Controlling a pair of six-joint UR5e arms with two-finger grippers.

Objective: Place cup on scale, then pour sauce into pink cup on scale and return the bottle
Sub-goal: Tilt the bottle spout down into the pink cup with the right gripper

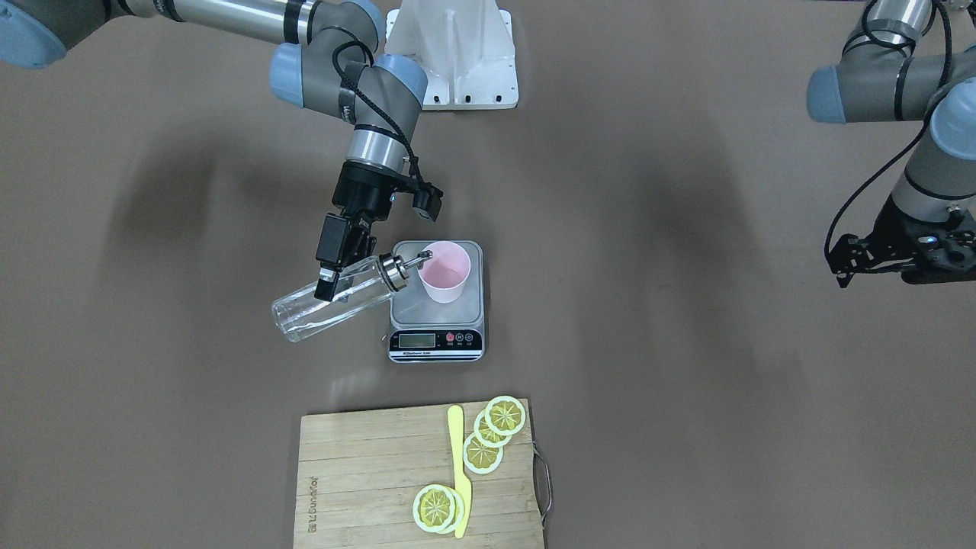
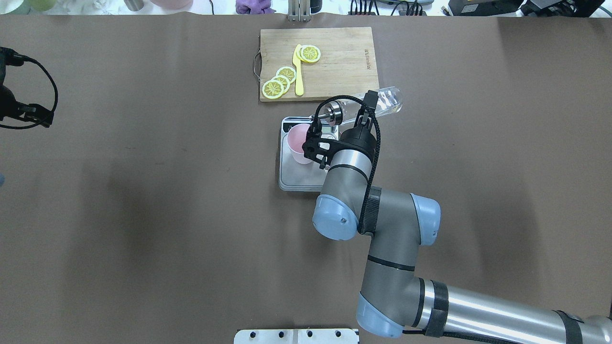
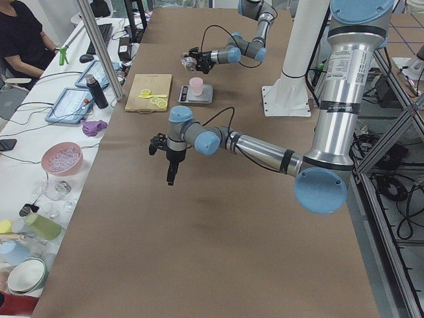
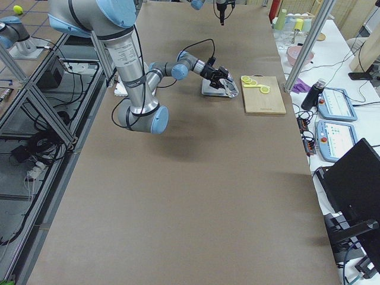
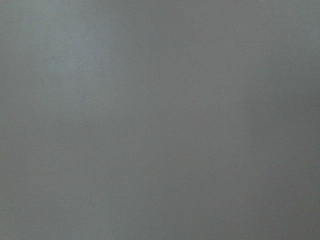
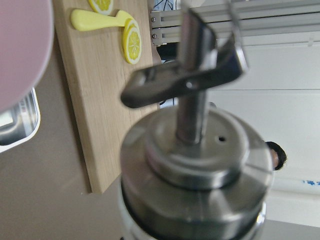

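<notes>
1. Brown table [image 1: 686, 366], seen from the front: right gripper [image 1: 329, 276] is clamped on the glass bottle [image 1: 305, 316], which is tipped with its spout at the cup's rim.
2. Pink cup [image 1: 446, 280] stands on the scale [image 1: 436, 319].
3. Cutting board [image 1: 366, 473] with lemon slices [image 1: 505, 415] lies nearby.
4. Left gripper [image 1: 858, 259] hangs far right, empty, can't tell if it's open or closed.
</notes>
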